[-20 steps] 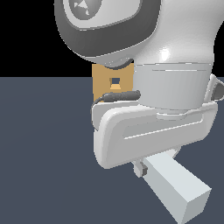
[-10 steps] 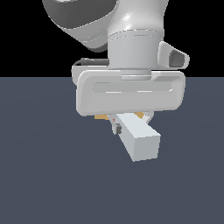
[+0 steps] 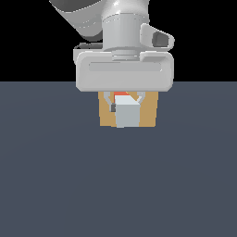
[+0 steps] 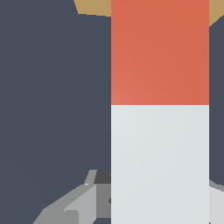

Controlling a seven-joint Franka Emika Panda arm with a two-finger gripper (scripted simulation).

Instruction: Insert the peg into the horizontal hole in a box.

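Gripper (image 3: 124, 99) hangs low over the dark floor (image 3: 118, 185), fingers pinched on the peg (image 3: 127, 113), which sits directly beneath the hand. Exterior view: peg seen almost end-on, grey-white end face toward camera, a sliver of orange-red showing above it. Box (image 3: 149, 113) stands right behind, tan faces flanking the peg either side. Wrist view: peg's orange-red end (image 4: 159, 52) points at the box (image 4: 94, 6). Hole hidden by peg; contact with the box can't be judged.
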